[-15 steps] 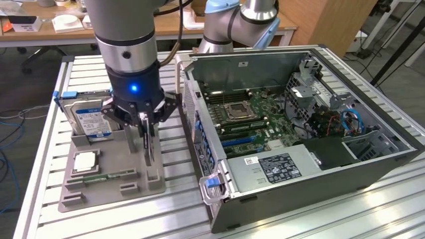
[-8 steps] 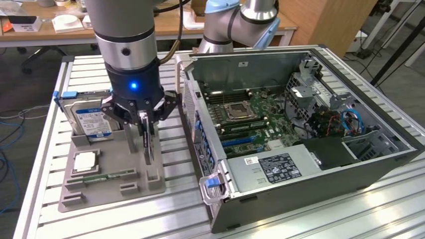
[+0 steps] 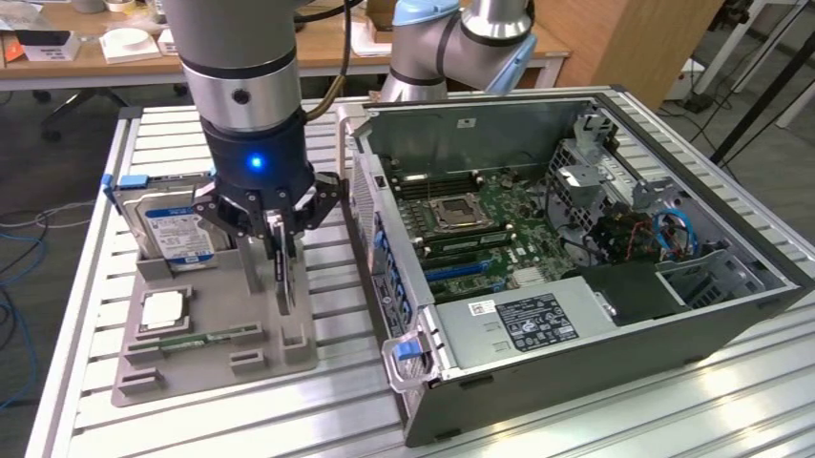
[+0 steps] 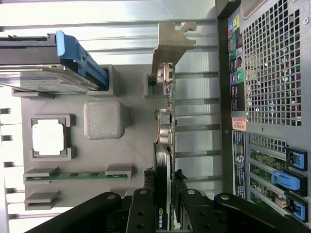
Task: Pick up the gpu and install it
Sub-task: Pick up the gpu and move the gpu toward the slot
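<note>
Two fingers [image 4: 141, 212] tight on upright gpu [image 4: 163, 162]

Slatted table [image 3: 255, 431] with grey tray [image 3: 191, 374], open computer case [image 3: 548, 382]

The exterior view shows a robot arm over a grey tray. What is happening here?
The arm's gripper is closed on the gpu, a dark card that is held on edge above the grey tray beside the open computer case. The card is not yet in the case. A hard drive sits in the same tray.
</note>
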Tool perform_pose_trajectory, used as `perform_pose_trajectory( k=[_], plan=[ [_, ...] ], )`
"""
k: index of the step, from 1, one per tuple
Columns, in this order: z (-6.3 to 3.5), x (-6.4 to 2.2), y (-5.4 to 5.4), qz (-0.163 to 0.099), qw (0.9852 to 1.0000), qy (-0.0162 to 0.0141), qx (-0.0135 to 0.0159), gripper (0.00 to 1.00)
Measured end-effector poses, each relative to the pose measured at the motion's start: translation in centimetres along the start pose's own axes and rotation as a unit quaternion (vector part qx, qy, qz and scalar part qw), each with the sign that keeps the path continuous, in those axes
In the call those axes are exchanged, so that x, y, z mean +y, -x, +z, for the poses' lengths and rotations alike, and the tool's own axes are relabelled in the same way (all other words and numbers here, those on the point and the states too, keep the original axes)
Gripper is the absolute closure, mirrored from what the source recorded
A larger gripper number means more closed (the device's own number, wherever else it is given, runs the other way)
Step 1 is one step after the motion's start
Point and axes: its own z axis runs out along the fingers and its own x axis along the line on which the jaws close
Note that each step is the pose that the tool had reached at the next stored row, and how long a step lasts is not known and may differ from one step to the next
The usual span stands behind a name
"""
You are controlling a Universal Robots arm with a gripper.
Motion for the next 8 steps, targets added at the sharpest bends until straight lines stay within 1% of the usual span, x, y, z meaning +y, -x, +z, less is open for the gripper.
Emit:
perform_pose_trajectory(
  k=[8],
  plan=[
    [0.00, 0.00, 0.00, 0.000, 1.0000, 0.0000, 0.0000, 0.74]
  ],
)
